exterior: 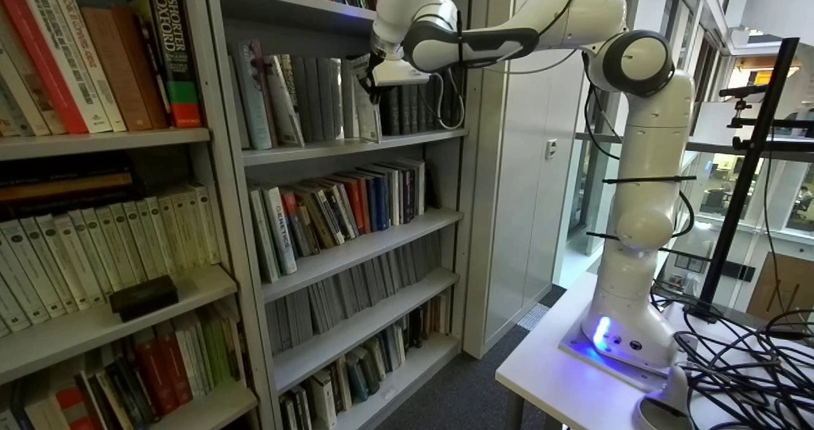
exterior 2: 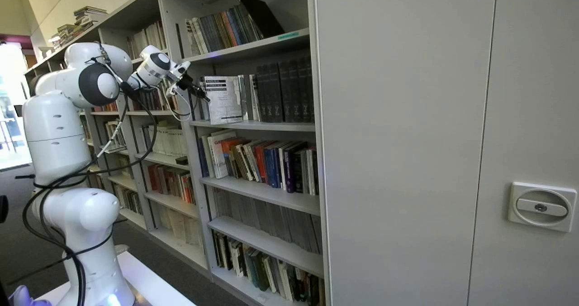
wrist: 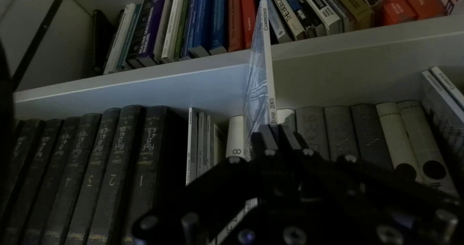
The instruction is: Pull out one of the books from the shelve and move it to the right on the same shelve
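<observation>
- Plainly, the task's thing: a thin book (exterior 2: 224,100), upright, standing proud of its row (exterior: 324,99) on the shelf (exterior 2: 280,126), spine turned towards the tool (wrist: 278,137). Its foot comes out about to the shelf's front edge.
- Long axis vertical; covers run front to back, square to the line of the row. How much sits within the row: cannot tell.
- Tool straight out from the spine, near mid-height, fingertips (wrist: 268,138) almost together. Looks like a narrow pinch on the spine edge, though they hide part of the contact.
- Rightward, as one faces the shelf: slim pale spines (wrist: 201,140), then dark volumes (exterior 2: 289,91). The wrist view stands upside down, so both fall to its left.
- Judgement: the move turns on that sideways line. Travel goes across the covers, not along them, so the rear edge should clear the row first; more outward pull is probably wanted.
- One arm (exterior: 655,137) only, so no choice of side.
</observation>
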Available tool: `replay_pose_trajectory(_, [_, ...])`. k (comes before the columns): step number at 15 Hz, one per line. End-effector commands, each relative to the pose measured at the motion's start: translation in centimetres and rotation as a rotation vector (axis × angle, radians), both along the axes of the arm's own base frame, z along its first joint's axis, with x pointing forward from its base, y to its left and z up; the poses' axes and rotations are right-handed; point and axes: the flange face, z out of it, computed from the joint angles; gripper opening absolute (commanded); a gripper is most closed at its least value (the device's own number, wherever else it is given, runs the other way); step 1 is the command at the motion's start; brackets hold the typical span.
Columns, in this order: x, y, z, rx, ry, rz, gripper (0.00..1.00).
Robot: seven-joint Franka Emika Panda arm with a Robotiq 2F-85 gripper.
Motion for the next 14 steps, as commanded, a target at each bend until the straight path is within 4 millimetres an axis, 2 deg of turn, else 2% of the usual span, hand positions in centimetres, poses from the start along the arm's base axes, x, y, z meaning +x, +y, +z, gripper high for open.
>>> replay_pose_trajectory(1, [-0.2, -1.2, 1.3, -0.024, -0.034, -0.057, 0.02])
replay_pose_trajectory(14, [0.7, -3.1, 1.6, -0.106, -0.067, -0.277, 0.02])
